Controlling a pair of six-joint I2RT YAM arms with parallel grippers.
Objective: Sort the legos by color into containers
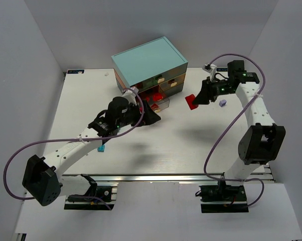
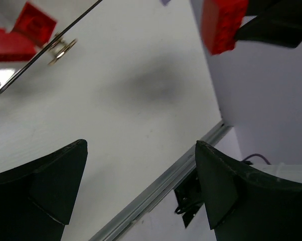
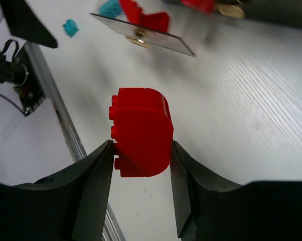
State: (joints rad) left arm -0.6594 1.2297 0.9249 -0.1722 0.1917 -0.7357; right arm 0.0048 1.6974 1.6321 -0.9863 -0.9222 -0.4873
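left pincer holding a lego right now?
No, in the left wrist view the left pincer stands wide open with nothing in it; the red lego sits in the right pincer.

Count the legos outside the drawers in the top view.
3. A red brick held in the right gripper; a cyan brick on the table beside the left arm; a lilac brick on the table by the right gripper. More may be hidden.
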